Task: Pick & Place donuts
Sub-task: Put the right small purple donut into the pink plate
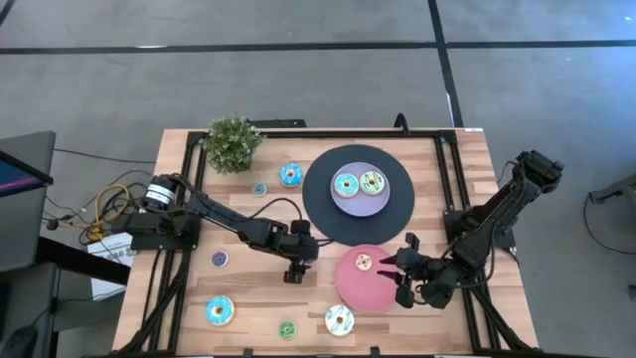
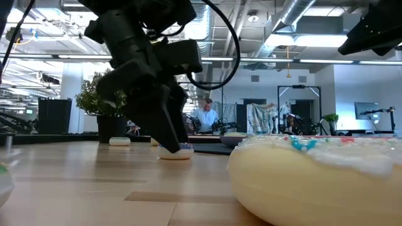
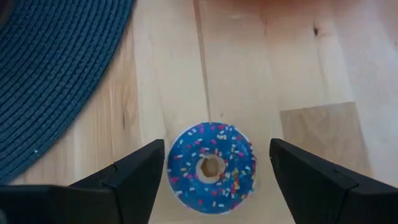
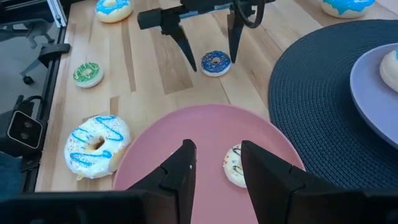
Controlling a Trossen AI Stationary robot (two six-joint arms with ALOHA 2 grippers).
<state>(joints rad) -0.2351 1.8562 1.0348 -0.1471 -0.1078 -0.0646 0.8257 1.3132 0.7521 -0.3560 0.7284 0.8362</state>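
While my left tool (image 4: 208,37) hangs with its fingers spread wide on either side of a small dark-blue sprinkled toy donut (image 3: 211,168), nothing is gripped yet. The donut lies flat on the pale wooden table (image 1: 189,283), just beside the edge of the dark woven round mat (image 3: 56,68). My right tool (image 4: 217,163) is mostly shut over the pink round plate (image 4: 186,134), where a small white-iced donut (image 4: 234,165) lies. The risk I judge: the donut looks closer to one finger, so closing could nudge it sideways or pinch only its rim and tip it out.
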